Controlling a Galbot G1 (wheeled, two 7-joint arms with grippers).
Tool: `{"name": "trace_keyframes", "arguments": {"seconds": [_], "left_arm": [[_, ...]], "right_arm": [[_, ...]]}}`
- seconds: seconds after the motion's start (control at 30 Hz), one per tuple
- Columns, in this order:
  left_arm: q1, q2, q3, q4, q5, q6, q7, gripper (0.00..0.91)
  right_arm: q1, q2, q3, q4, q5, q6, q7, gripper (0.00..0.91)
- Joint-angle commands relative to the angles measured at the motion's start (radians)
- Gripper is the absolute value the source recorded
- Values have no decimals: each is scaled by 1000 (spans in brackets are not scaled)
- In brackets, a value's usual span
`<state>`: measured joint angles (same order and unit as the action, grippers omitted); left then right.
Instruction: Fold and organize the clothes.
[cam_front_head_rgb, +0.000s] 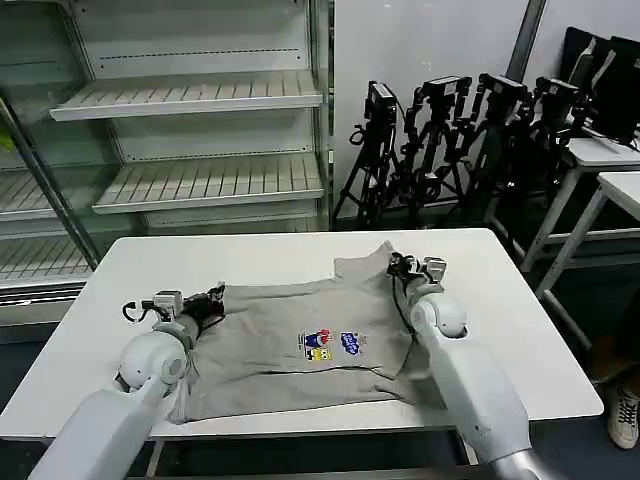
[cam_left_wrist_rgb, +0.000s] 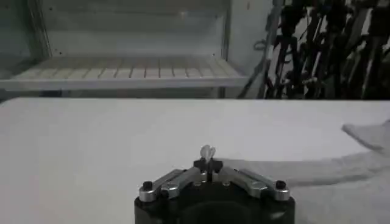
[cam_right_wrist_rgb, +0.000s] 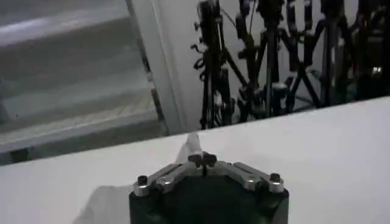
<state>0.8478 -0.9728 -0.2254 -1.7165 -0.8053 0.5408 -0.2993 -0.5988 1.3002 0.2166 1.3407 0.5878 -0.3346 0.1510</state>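
Note:
One of the clothes, a light grey shirt (cam_front_head_rgb: 290, 360) with a small multicolour chest print (cam_front_head_rgb: 331, 345), lies spread on the white table (cam_front_head_rgb: 270, 255). My left gripper (cam_front_head_rgb: 212, 300) is at the shirt's left edge, shut on a pinch of its fabric (cam_left_wrist_rgb: 207, 151), and the rest of the shirt (cam_left_wrist_rgb: 347, 176) stretches away beside it. My right gripper (cam_front_head_rgb: 401, 267) is at the shirt's far right part, shut on a raised peak of grey fabric (cam_right_wrist_rgb: 192, 146). In the wrist views both the left gripper (cam_left_wrist_rgb: 208, 161) and the right gripper (cam_right_wrist_rgb: 202, 161) have their jaws closed together.
Metal shelving (cam_front_head_rgb: 190, 100) stands behind the table on the left. Camera tripods (cam_front_head_rgb: 450, 140) cluster at the back right, beside other white tables (cam_front_head_rgb: 610, 170). The table's front edge (cam_front_head_rgb: 330, 425) lies just under the shirt's hem.

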Motion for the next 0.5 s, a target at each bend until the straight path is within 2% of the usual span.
{"name": "trace_keyframes", "arguments": {"seconds": [0.03,0.1,0.33,0.5], "left_arm": [[68,54,-58,-180,-16,-16,1,20],[101,65,-68,-213,-13,-16,1,20],[283,107,-105,-339,66,-3,7,20],[343,110,-119,-345,98,2,7,20]], "right_arm": [[-174,-99,30,302,-37,62,-9,0],[-205,-114,41,343,-44,62,-11,0],[-487,-183,120,584,-119,66,-31,0],[-614,-181,182,675,-154,70,-36,0]]}}
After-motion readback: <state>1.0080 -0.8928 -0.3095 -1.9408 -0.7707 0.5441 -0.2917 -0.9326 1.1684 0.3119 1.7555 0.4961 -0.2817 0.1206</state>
